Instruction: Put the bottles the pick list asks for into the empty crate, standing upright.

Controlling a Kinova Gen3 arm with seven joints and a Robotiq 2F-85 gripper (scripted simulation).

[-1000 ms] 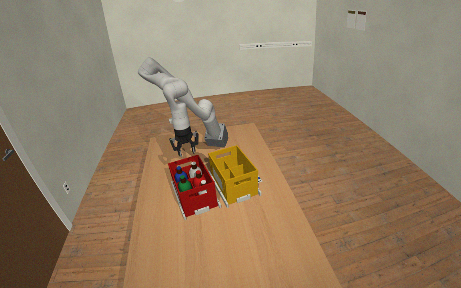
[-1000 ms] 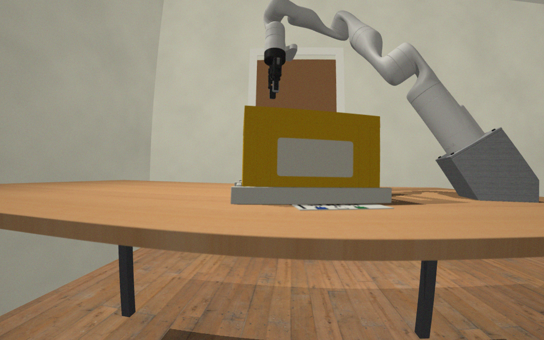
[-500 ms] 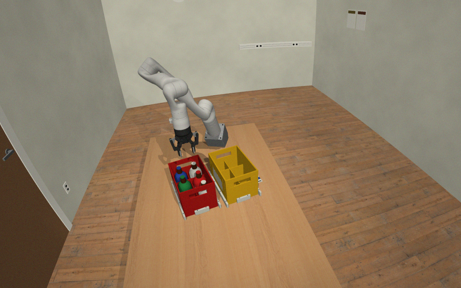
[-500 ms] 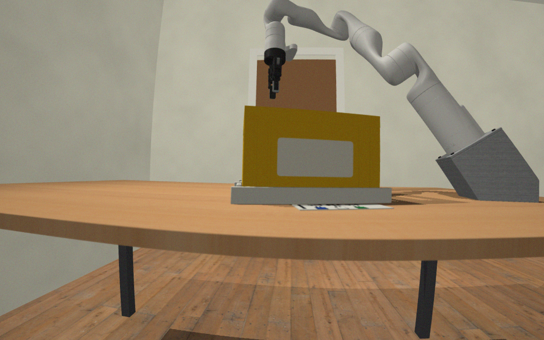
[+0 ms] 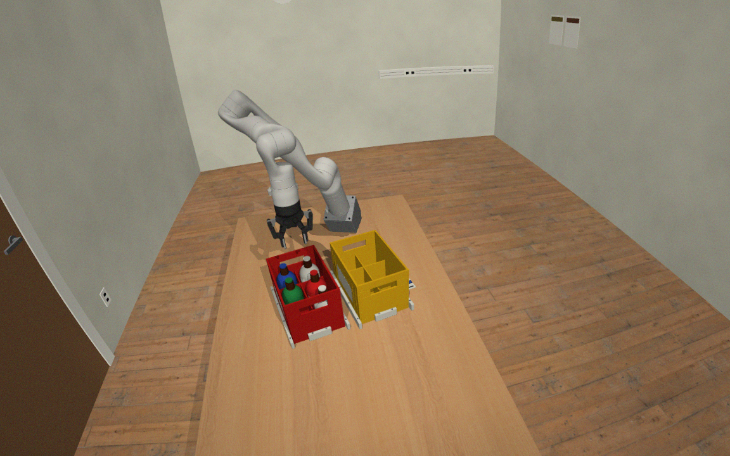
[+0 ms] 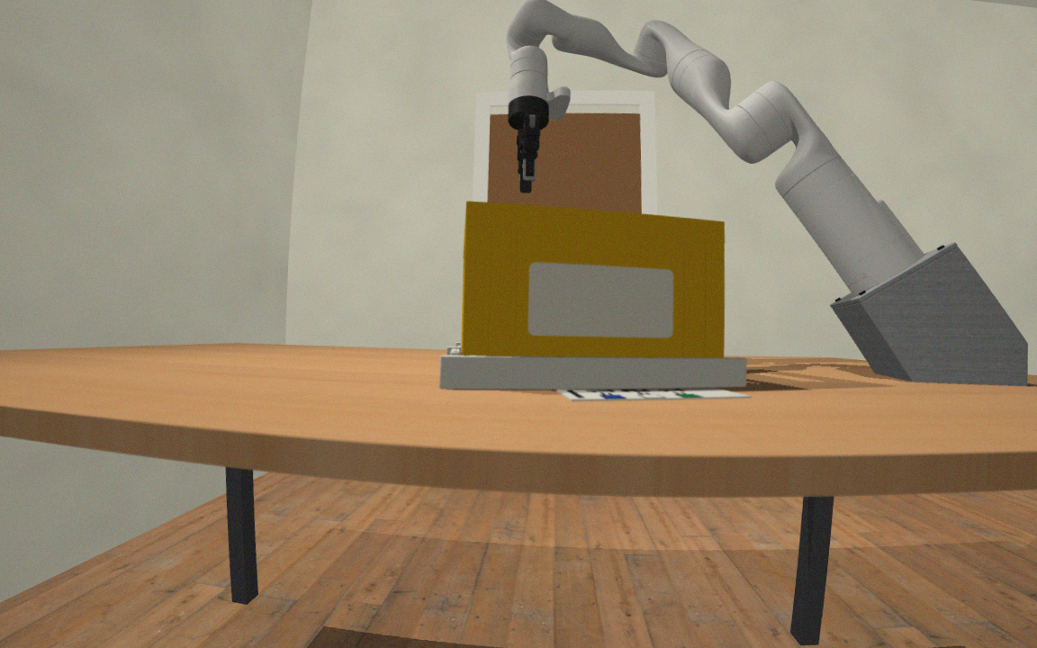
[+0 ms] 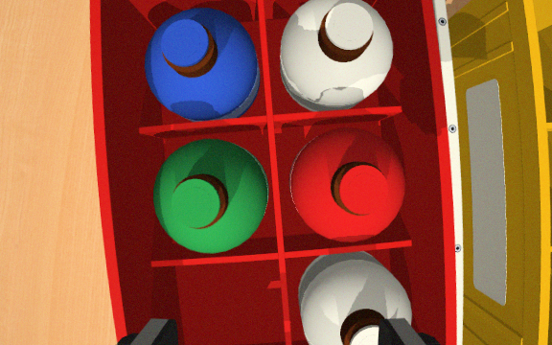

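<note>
Tho it's in view, pick list isn't legible w/ any certainty.

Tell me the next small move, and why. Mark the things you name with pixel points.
I'd probably shift the open jaws (image 5: 294,244) (image 6: 527,184) toward the blue bottle (image 5: 284,277) (image 7: 203,64), staying above the red crate's rim (image 5: 274,287) (image 7: 104,192): the pick list (image 5: 411,284) (image 6: 651,394) shows a blue mark, and that bottle still stands in the red crate.

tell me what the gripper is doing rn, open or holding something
Gripper: open, fingers apart, holding nothing, above the red crate.
</note>
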